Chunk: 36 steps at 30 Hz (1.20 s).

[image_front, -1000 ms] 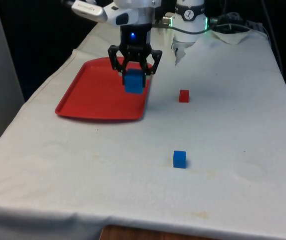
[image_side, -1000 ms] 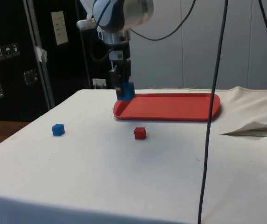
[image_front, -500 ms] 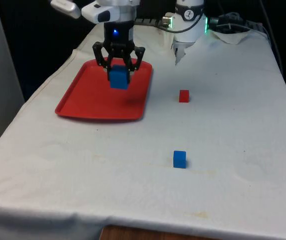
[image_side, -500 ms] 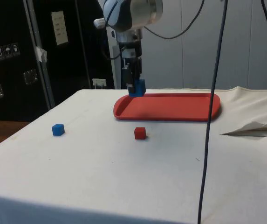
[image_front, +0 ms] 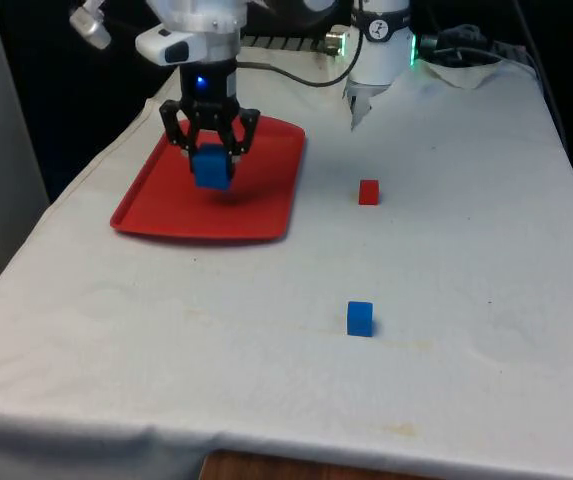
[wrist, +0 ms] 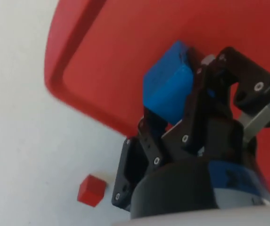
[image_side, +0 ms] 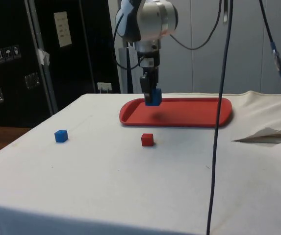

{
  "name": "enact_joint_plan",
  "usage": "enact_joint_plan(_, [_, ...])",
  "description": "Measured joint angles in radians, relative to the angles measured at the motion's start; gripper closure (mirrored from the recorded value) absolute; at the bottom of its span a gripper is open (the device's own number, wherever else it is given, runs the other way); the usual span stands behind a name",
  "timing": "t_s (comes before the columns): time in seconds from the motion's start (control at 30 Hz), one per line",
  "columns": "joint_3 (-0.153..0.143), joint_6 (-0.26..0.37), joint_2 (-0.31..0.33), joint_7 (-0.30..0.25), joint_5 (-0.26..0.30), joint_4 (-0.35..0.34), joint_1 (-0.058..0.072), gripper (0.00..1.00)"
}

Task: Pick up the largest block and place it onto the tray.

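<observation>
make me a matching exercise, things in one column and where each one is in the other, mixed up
Things:
1. large blue block
2. small blue block
3. red block
4. red tray

Places:
a. on the cloth beside the tray
b. held in the pincer above the tray
c. alone on the cloth, farthest from the tray
d. flat on the cloth under the pincer

Pairs: 1-b, 2-c, 3-a, 4-d

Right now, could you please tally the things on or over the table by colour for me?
Blue: 2 - the large blue block in the hand over the tray, and the small blue block on the cloth.
Red: 2 - the tray and the small red block.
Total: 4
</observation>
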Motion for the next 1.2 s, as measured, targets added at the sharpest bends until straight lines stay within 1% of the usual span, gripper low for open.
enact_joint_plan(0.07, [-0.008,0.0,0.018,-0.036,0.035,0.003,-0.003,1.0])
enact_joint_plan(0.1, [-0.008,0.0,0.018,-0.036,0.035,0.003,-0.003,1.0])
enact_joint_plan(0.13, [-0.016,0.0,0.034,-0.067,0.064,0.004,-0.005,1.0])
enact_joint_plan(0.2, [-0.024,0.0,0.047,-0.094,0.088,0.005,-0.009,1.0])
enact_joint_plan(0.23, [-0.024,0.0,0.047,-0.094,0.088,0.005,-0.009,1.0])
enact_joint_plan(0.33, [-0.034,-0.001,0.065,-0.133,0.12,0.005,-0.016,1.0])
enact_joint_plan(0.37, [-0.034,-0.001,0.065,-0.133,0.12,0.005,-0.016,1.0])
enact_joint_plan(0.4, [-0.036,-0.001,0.072,-0.146,0.131,0.005,-0.019,1.0])
enact_joint_plan(0.43, [-0.042,-0.002,0.086,-0.175,0.156,0.005,-0.025,1.0])
enact_joint_plan(0.57, [-0.049,-0.004,0.12,-0.235,0.214,0.011,-0.04,1.0])
enact_joint_plan(0.6, [-0.05,-0.006,0.14,-0.265,0.245,0.016,-0.047,1.0])
enact_joint_plan(0.63, [-0.051,-0.007,0.149,-0.279,0.261,0.018,-0.049,1.0])
enact_joint_plan(0.67, [-0.051,-0.007,0.149,-0.279,0.261,0.018,-0.049,1.0])
enact_joint_plan(0.7, [-0.051,-0.009,0.158,-0.292,0.277,0.021,-0.051,1.0])
enact_joint_plan(0.8, [-0.053,-0.015,0.171,-0.309,0.307,0.03,-0.049,1.0])
enact_joint_plan(1.0, [-0.056,-0.018,0.171,-0.309,0.307,0.029,-0.047,1.0])
enact_joint_plan(1.03, [-0.056,-0.018,0.171,-0.309,0.307,0.029,-0.046,0.98])
enact_joint_plan(1.07, [-0.056,-0.018,0.171,-0.309,0.307,0.029,-0.046,0.83])
enact_joint_plan(1.2, [-0.056,-0.018,0.171,-0.309,0.307,0.029,-0.046,0.44])
